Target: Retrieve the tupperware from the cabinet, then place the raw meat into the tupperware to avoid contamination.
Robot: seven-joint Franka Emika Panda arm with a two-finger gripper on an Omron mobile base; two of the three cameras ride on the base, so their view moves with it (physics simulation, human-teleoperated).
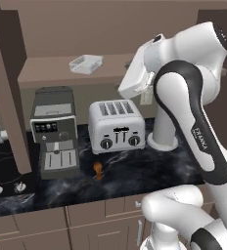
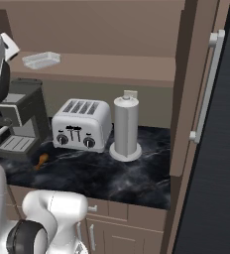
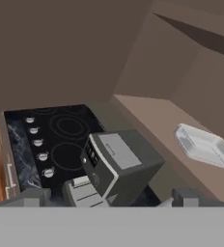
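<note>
Left base view: tupperware (image 1: 86,64) sits on the open cabinet (image 1: 61,71) shelf at 12 o'clock above the toaster (image 1: 116,126); raw meat (image 1: 98,169) on the table (image 1: 135,176). Risk: wrist clips the shelf edge on approach.
Right base view: tupperware (image 2: 41,60) shallow, white, thin-rimmed; likely to slide if nudged.
Hand view: tupperware (image 3: 205,146) at 3 o'clock, off-centre; jaws fully open, empty.
</note>
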